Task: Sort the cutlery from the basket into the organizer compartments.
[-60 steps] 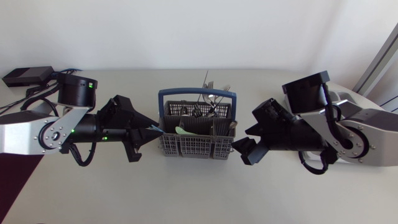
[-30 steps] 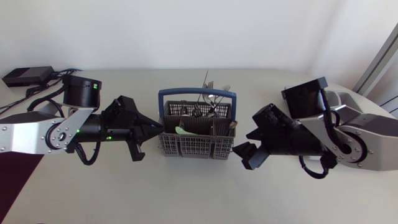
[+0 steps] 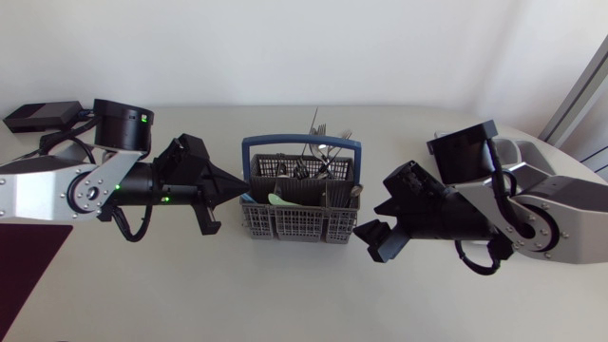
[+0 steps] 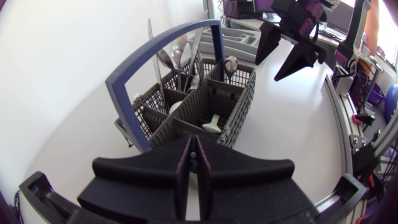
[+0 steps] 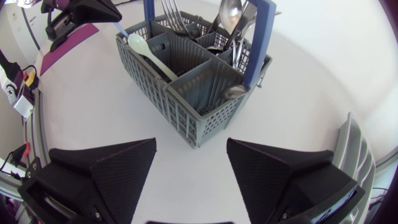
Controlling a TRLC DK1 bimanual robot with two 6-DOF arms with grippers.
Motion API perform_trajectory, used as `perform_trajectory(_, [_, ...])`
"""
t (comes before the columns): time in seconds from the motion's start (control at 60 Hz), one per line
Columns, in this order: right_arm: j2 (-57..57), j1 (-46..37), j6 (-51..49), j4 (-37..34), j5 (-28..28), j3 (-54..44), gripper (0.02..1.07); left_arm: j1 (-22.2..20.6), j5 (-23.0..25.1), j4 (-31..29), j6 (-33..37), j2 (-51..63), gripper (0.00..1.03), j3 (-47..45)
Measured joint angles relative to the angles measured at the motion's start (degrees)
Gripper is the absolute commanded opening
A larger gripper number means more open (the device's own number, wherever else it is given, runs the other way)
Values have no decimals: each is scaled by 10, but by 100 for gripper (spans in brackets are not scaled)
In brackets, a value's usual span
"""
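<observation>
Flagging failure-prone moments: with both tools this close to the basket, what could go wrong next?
The left tool, shut, sits at the rim of the basket; pushing on could shove the basket instead of grasping. The metal cutlery stands crowded under the blue handle, so lifting one piece might snag others or the handle.

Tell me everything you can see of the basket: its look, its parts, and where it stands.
The basket is grey plastic with lattice walls, inner dividers and a blue arched handle. It stands upright on the white table, between the two end effectors. Metal forks and spoons stand in its far compartments in the head view; a pale green spoon leans in a near one. The shut left end effector is at its left wall, contact unclear; the open right end effector is apart.
</observation>
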Motion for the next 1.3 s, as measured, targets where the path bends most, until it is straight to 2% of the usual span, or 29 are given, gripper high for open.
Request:
perform_trajectory(0.167, [0,7,0,0,0,-5,87,-10,-3,-90,3,0,4,50])
perform_trajectory(0.367, [0,7,0,-1,0,-5,88,-21,-29,-199,20,-2,4,131])
perform_trajectory(0.75, [-26,32,0,-28,4,-2,88,-26,-64,-316,33,-74,4,239])
perform_trajectory(1.067, [-85,110,0,-68,32,65,88,-35,-72,-341,-15,-153,4,264])
perform_trajectory(1.3, [-90,151,0,-74,26,118,88,-40,-8,-341,-73,-175,4,254])
